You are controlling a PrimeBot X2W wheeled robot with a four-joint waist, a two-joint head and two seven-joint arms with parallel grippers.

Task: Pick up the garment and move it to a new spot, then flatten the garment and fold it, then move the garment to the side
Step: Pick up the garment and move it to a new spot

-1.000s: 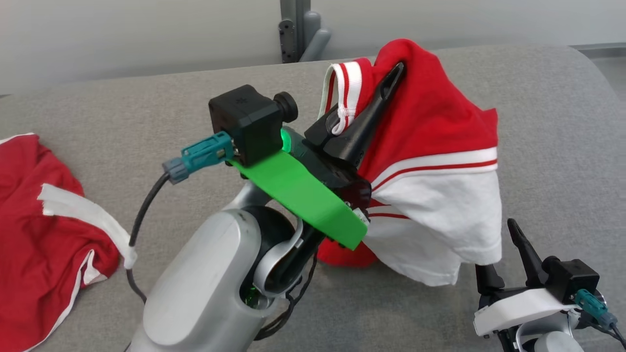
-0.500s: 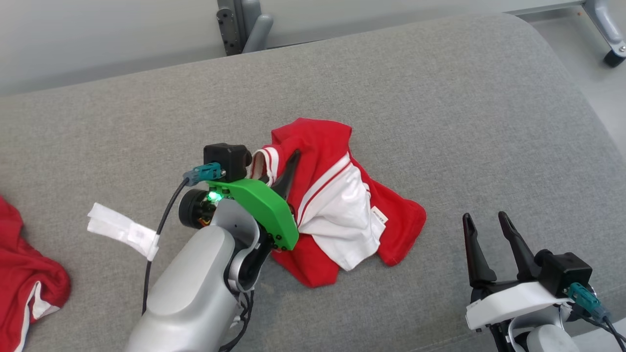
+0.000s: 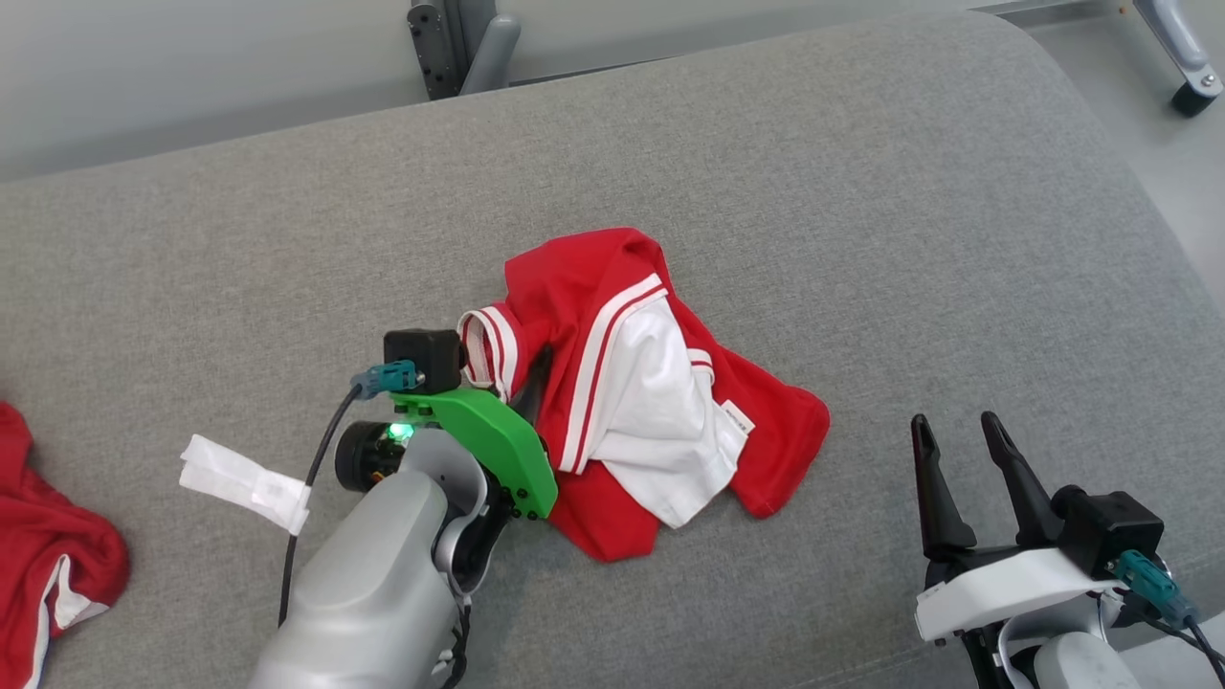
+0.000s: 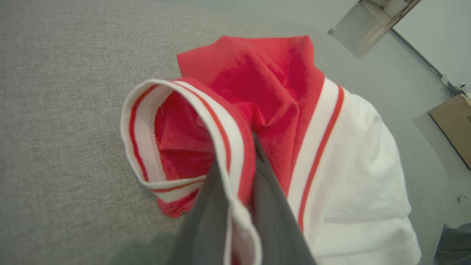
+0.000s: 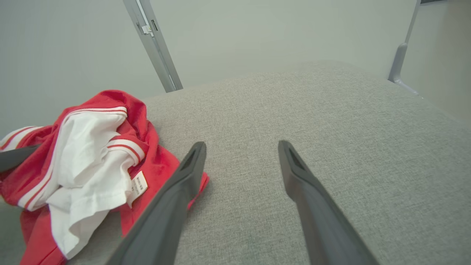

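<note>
The left gripper (image 3: pixel 538 380) pinches the garment (image 3: pixel 660 402), bunched in the middle of the cushion (image 3: pixel 861 191) — let go softly, then the right gripper (image 3: pixel 955 423), spread wide at the near right, should help pull it flat.

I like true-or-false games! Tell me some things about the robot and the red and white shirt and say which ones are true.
1. The left gripper is shut on the striped cuff of the garment. True.
2. The right gripper is holding the garment too. False: it is open and empty, over the gray cushion beside the garment.
3. The garment is folded neatly. False: it lies in a crumpled heap on the cushion.
4. Another red cloth lies at the far left of the head view. True.
</note>
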